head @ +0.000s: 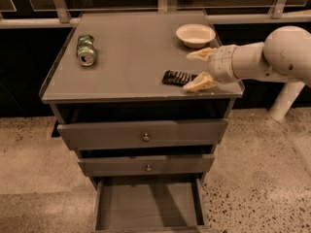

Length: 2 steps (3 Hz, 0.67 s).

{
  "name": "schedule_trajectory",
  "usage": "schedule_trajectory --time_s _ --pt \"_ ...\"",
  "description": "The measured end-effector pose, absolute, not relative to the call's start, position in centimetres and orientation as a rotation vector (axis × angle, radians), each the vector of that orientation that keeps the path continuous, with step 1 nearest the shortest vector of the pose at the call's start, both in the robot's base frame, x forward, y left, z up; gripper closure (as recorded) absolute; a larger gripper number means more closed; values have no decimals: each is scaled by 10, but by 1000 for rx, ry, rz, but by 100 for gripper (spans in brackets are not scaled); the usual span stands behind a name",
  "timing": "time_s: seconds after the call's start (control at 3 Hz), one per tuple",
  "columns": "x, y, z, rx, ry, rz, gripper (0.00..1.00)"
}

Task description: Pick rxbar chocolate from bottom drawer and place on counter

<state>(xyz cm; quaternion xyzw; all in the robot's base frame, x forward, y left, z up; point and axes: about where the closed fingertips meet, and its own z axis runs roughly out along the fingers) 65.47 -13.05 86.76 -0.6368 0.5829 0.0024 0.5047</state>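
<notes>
Plainly, no brand can be read anywhere: the rxbar chocolate [177,77] shows rows of pale lettering on its black wrapper, too small to make out, and the crushed green can [86,50] in the upper left of the frame has a label that cannot be read either. The bar lies flat on the counter [131,62], right of the middle and near the front edge. The white arm [257,59] comes in from the right edge of the frame, stretched roughly level over the counter's right side, and ends in the gripper [200,69], which points toward the left. Its two pale fingers [201,55] are spread wide apart, one toward the back of the counter and one toward the front. The front finger meets the bar's right end, while the back finger stands well clear of it, so the bar is not pinched. A shallow pale bowl [195,34] sits behind the gripper in the counter's back right corner; its pale inside and outer side show. At the bottom of the frame the bottom drawer [146,205] is pulled out, its plain grey floor in view, below two upper drawers [146,130] with small round knobs — both stand slightly ajar.
</notes>
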Motion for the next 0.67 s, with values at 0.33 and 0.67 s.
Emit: schedule_trajectory --time_s 0.33,0.67 --pt "655 -131 868 -1537 1407 6 0" --pt "655 -130 868 -1537 1407 6 0"
